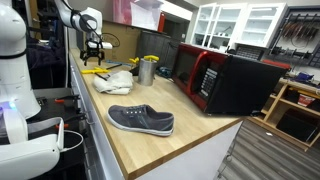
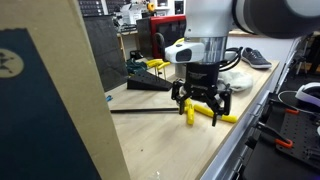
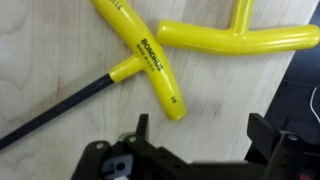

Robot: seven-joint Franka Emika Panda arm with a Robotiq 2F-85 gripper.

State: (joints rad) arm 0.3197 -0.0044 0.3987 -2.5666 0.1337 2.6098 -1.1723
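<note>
Two yellow T-handle hex keys lie on the wooden counter (image 3: 60, 50). The nearer key (image 3: 150, 62) has a long black shaft (image 3: 50, 112) running off to the lower left; the second key (image 3: 235, 38) lies just beyond it. My gripper (image 3: 203, 126) hovers over them, open, with bare wood between its fingers. Its left fingertip (image 3: 140, 124) sits just below the nearer handle's end, apart from it. In both exterior views the gripper (image 2: 200, 104) (image 1: 93, 46) hangs low over the yellow keys (image 2: 208, 116) (image 1: 94, 70).
A grey shoe (image 1: 140, 120) lies near the counter's front. A white cloth (image 1: 115, 83) and a metal cup (image 1: 148, 68) sit past the keys. A red and black microwave (image 1: 225, 80) stands along the wall. The counter edge (image 3: 296, 80) is close to the keys.
</note>
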